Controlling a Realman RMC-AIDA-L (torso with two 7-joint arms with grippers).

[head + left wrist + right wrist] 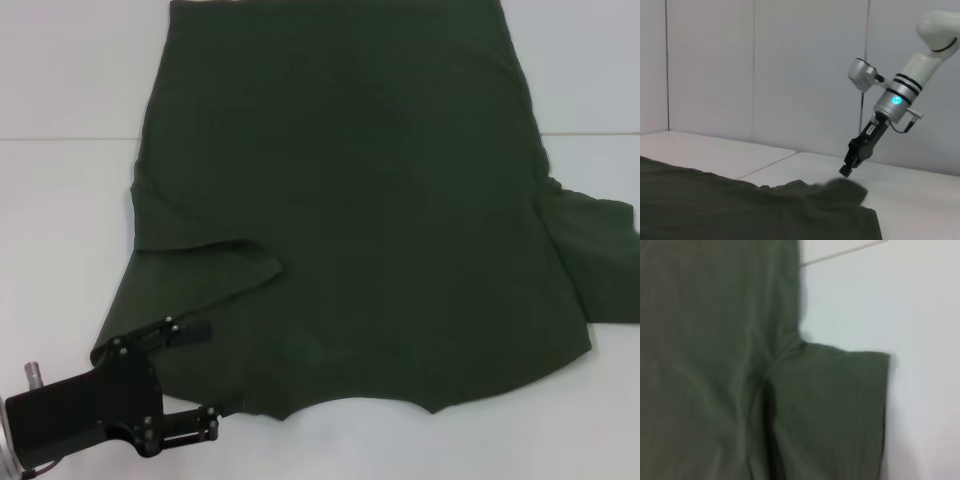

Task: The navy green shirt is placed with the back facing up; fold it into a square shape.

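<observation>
Shirt first: the navy green shirt [350, 200] lies spread on the white table [60, 230], its body filling most of the head view and running past the far edge of that picture, with its curved near edge close to the robot. On the robot's left side the sleeve is folded inward over the body, leaving a loose flap; on the right side the other sleeve [840, 405] still lies flat and open on the table, as the right wrist view shows. The left gripper [205, 380] sits low at the shirt's near left corner, its black fingers spread apart, one finger [190, 332] hovering over the fabric and the other just off the cloth edge over the table; nothing is pinched between them. The right gripper [847, 170] shows only in the left wrist view, pointing down just above the bunched cloth at the far side of the shirt; whether its jaws are spread or pressed together I cannot tell.
</observation>
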